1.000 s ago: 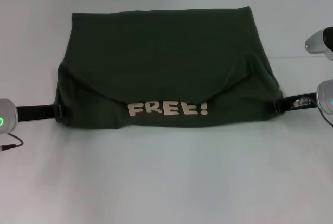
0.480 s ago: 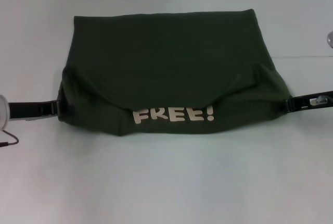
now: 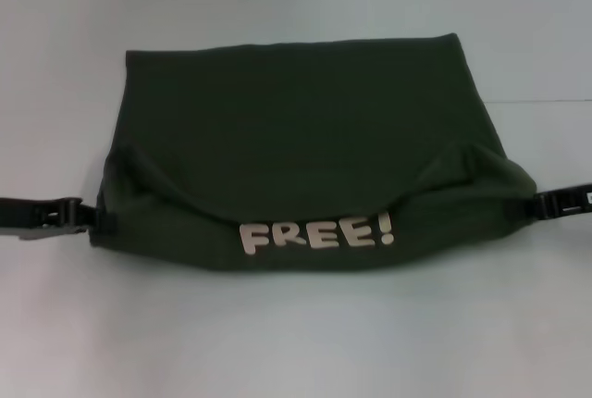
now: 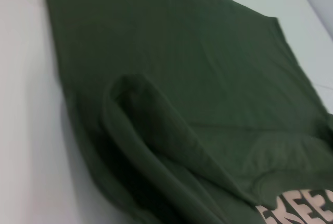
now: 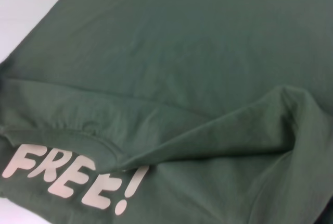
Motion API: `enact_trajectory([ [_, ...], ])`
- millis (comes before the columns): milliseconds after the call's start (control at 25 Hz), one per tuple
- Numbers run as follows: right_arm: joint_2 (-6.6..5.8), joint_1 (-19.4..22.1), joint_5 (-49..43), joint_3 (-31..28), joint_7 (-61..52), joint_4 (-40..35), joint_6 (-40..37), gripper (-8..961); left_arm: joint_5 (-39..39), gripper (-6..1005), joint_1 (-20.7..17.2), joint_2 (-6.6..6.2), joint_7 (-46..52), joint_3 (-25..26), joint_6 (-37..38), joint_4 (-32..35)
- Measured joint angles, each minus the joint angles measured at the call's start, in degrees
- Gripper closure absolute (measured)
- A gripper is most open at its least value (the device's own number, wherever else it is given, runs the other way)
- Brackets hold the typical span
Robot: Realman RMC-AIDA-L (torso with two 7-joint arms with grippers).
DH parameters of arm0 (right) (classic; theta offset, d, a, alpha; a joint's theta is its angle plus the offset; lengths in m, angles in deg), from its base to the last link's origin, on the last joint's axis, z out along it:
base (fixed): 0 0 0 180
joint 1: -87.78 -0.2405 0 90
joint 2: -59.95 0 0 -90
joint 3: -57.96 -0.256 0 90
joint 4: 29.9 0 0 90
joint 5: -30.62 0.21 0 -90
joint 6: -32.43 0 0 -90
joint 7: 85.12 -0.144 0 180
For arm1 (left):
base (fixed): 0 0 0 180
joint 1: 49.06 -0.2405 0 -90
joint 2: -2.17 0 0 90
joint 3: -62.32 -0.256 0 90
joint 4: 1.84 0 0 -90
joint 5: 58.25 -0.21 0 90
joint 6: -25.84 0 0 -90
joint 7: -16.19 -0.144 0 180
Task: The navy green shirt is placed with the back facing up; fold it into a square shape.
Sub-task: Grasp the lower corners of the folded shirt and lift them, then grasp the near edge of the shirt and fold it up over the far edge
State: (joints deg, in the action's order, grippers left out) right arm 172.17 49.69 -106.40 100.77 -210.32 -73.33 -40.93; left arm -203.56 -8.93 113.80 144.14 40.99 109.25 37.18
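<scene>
The folded edge sits nearer the robot than before. Left gripper and right gripper each pinch a corner of the limp navy green shirt; hold at corners.

Navy green shirt: dark olive green all over, plain, no print across the broad back panel. Folded-over band along the shirt's near edge is the same olive, slightly darker in the creases at both of its ends. Cream lettering "FREE!" sits on that band, blocky rounded capitals, near the shirt's middle; in the right wrist view the letters read cream against olive. Bench around the shirt: pale, uniform grey-white, unpatterned. Left gripper at the shirt's left corner: black. Right gripper at the shirt's right corner: black too.
</scene>
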Motion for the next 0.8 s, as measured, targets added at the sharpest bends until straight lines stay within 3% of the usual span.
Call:
enact_trajectory([
  [480,-1.46,5.7,0.0,-10.5,6.9,-1.1,-18.2,872,-8.7,970,-0.4,-2.28,-0.9,3.7,21.0,4.0],
  [640,-2.00,7.4,0.2,-13.5,9.5,-1.1,-22.4,867,-9.1,970,-0.4,-2.39,-2.4,4.2,24.4,4.3],
  [800,-3.52,7.8,2.8,-18.3,11.6,0.5,-24.7,862,-7.5,971,0.4,-3.06,-2.6,7.3,23.9,3.9],
])
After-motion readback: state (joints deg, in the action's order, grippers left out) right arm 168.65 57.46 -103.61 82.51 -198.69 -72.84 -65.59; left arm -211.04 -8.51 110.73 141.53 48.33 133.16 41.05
